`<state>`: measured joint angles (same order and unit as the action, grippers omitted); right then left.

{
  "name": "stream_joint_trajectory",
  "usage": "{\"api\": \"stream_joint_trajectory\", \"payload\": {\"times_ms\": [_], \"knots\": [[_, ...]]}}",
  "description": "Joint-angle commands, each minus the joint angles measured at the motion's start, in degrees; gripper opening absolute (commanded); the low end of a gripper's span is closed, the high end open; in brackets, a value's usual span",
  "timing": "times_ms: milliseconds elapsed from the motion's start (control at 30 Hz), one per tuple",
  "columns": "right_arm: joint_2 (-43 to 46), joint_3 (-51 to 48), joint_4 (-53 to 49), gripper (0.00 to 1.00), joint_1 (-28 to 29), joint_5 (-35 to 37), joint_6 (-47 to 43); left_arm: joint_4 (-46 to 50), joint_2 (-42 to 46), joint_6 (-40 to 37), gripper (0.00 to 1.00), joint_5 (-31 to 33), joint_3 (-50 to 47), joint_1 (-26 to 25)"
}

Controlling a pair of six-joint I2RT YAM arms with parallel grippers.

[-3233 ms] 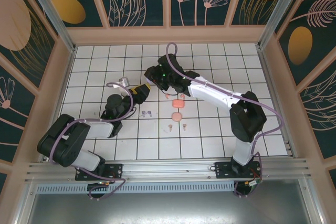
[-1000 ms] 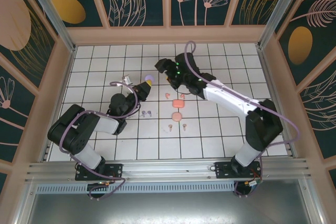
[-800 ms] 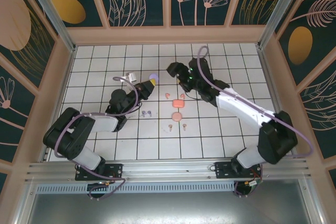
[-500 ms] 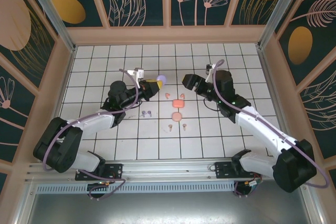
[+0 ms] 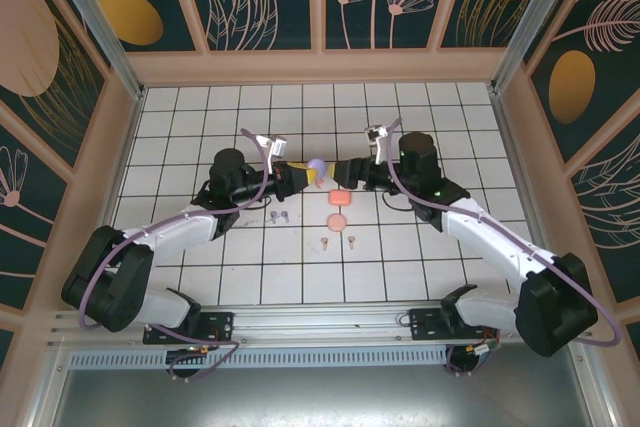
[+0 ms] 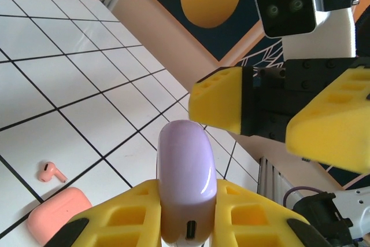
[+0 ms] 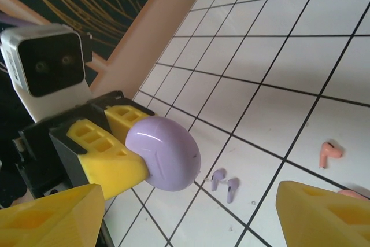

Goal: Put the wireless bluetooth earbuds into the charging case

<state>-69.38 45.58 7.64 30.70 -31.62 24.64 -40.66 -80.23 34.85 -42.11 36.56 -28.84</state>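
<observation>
My left gripper (image 5: 305, 172) is shut on the lilac charging case (image 5: 317, 165), holding it above the tiles. In the left wrist view the case (image 6: 186, 177) stands on edge between the yellow fingers (image 6: 124, 212), its port facing the camera. My right gripper (image 5: 340, 176) faces it, open, with its jaws just short of the case on either side. In the right wrist view the case (image 7: 163, 153) sits ahead of the open right gripper (image 7: 185, 218). Two lilac earbuds (image 7: 225, 183) lie on the tiles below, seen from above as a pair (image 5: 278, 215). A coral earbud (image 7: 329, 153) lies further right.
A coral square case (image 5: 339, 197) and a round pink case (image 5: 337, 221) lie at mid-table, with two pale pink earbuds (image 5: 338, 241) just in front. The coral case (image 6: 58, 212) and one coral earbud (image 6: 51, 172) lie below the left gripper. Wooden walls surround the tiled floor (image 5: 200, 267).
The left arm has carried the lilac case rightward toward the centre. The right arm has swung back and turned its open jaws to face the case.
</observation>
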Motion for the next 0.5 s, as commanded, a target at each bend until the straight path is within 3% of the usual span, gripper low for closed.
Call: {"api": "stream_joint_trajectory", "payload": {"times_ms": [0, 467], "knots": [[-1.73, 0.80, 2.99, 0.78, 1.38, -1.53, -1.79, -1.08, 0.27, -0.35, 0.00, -2.25, 1.92, 0.19], [-8.35, 3.31, 4.30, 0.69, 3.04, 3.06, -1.36, -1.44, 1.37, 0.21, 0.00, -3.18, 1.85, 0.19]]}}
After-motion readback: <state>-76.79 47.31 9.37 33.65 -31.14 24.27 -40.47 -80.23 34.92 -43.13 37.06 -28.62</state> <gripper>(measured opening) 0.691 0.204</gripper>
